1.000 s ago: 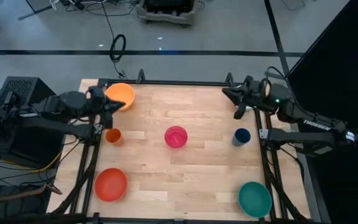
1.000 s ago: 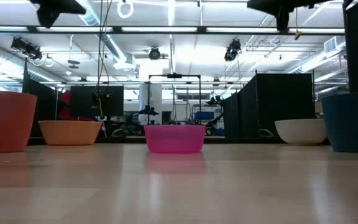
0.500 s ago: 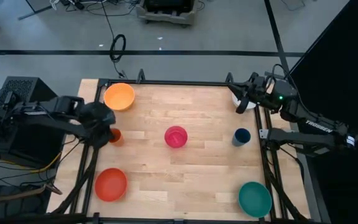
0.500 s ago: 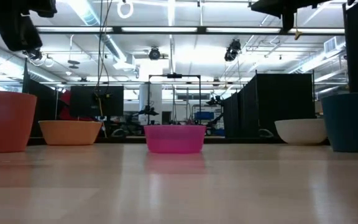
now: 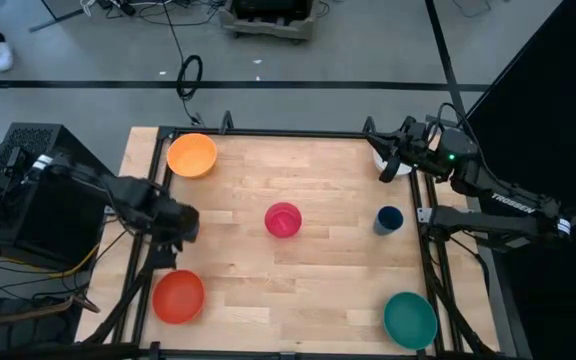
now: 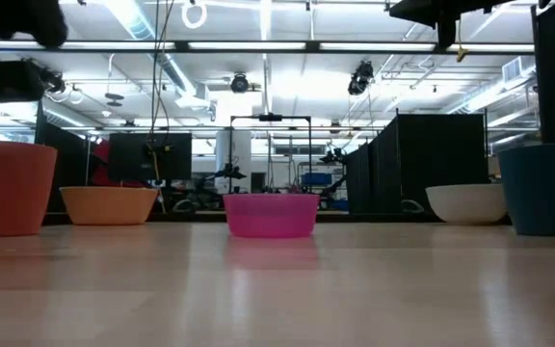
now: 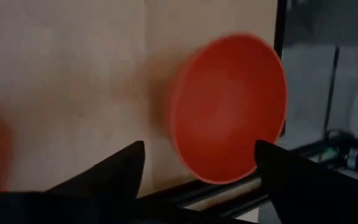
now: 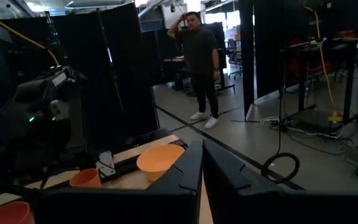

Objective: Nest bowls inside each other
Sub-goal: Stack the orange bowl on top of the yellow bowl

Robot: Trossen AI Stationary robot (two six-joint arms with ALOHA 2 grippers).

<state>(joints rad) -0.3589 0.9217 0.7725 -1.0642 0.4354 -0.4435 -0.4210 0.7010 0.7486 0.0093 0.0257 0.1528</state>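
Five bowls [image 5: 283, 219] lie apart on the table [image 5: 298, 290].

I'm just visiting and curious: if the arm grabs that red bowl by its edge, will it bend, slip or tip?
The red bowl looks like thin plain plastic, so probably light and slightly flexible. Its smooth rim might slip. It's wide and shallow, so unlikely to tip when nudged.

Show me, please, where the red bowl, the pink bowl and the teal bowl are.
red bowl [image 5: 178, 297]: high view, the middle of its inside.
pink bowl [image 5: 283, 219]: high view, the middle of its inside.
teal bowl [image 5: 410, 319]: high view, the middle of its inside.
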